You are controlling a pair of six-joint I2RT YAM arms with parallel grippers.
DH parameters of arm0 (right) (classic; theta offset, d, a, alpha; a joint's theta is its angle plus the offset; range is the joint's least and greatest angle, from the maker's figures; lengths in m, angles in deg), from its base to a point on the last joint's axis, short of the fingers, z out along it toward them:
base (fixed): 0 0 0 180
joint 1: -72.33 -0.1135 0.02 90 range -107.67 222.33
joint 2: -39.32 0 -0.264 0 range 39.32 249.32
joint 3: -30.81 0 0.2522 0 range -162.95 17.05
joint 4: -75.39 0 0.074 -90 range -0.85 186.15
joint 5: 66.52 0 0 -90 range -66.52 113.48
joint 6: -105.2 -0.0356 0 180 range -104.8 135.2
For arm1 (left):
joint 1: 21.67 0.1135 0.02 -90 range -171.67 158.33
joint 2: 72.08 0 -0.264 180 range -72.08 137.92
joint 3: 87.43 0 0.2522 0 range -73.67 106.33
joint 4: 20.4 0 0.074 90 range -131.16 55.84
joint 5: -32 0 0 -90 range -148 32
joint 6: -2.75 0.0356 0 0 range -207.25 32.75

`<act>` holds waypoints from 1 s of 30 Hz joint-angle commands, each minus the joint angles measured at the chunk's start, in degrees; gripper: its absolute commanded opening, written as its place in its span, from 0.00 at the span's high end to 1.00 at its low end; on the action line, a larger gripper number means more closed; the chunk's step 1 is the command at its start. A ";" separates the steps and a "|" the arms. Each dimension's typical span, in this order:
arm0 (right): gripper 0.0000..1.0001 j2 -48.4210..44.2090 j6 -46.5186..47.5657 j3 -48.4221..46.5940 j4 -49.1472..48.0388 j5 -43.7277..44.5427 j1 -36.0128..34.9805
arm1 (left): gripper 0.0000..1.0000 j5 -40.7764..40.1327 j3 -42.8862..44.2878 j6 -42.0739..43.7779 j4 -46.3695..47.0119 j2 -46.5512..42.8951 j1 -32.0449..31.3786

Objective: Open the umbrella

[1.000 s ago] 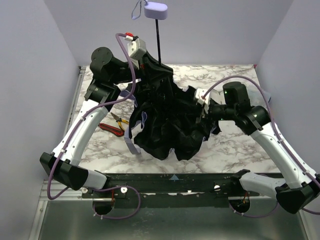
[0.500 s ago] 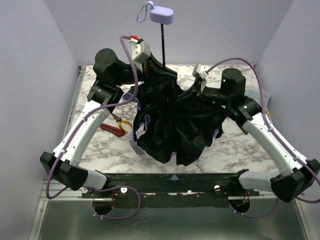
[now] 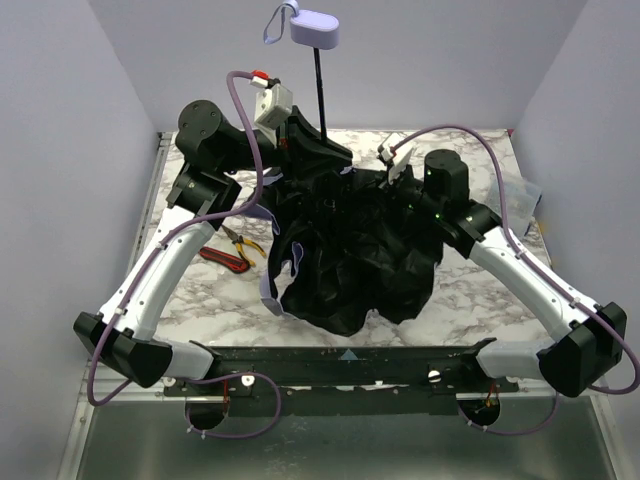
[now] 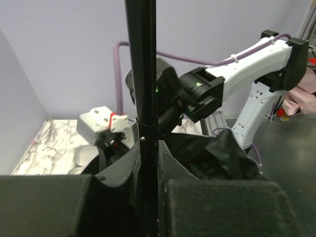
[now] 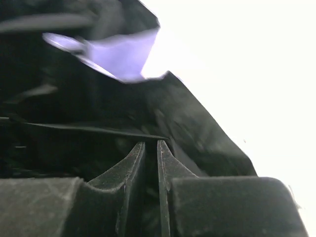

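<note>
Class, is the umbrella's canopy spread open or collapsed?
Collapsed: the umbrella hangs in crumpled black folds below its upright shaft, not stretched taut.

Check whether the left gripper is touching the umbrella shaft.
Touching. Left wrist view: the umbrella shaft runs between the fingers of the left gripper, both pressed against it, no gap.

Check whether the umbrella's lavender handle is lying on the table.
No: the umbrella stands with its handle atop the upright shaft, high above the table.

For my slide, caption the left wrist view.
Left gripper clamped on the black shaft of the umbrella, right arm behind.
</note>
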 commanded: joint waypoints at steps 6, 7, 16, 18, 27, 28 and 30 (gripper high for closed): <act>0.65 -1.64 2.51 1.02 2.99 2.02 0.61 | 1.00 -1.06 2.27 -0.02 -0.93 -2.13 0.50; 0.63 -2.83 2.02 -0.27 4.09 -1.57 0.64 | 1.00 -2.11 2.73 0.84 -2.51 -1.71 0.50; 0.64 -7.41 -9.98 -9.10 5.39 -17.89 0.60 | 1.00 -4.79 1.79 -1.56 0.79 -0.44 0.36; 0.72 -6.54 -12.40 -9.47 3.08 -20.23 0.38 | 1.00 -4.95 2.07 -1.61 0.75 -0.14 0.21; 0.87 -0.88 -16.51 -9.25 -1.05 -19.11 -3.80 | 1.00 -4.83 3.13 -1.91 0.60 -0.34 -0.02; 0.88 -0.54 -16.20 -8.36 -1.23 -17.92 -3.80 | 1.00 -4.65 2.98 -1.99 0.79 -0.62 -0.05; 0.88 -0.03 -14.92 -6.68 -1.01 -14.65 -3.80 | 1.00 -4.49 2.65 -2.18 1.11 -1.13 -0.11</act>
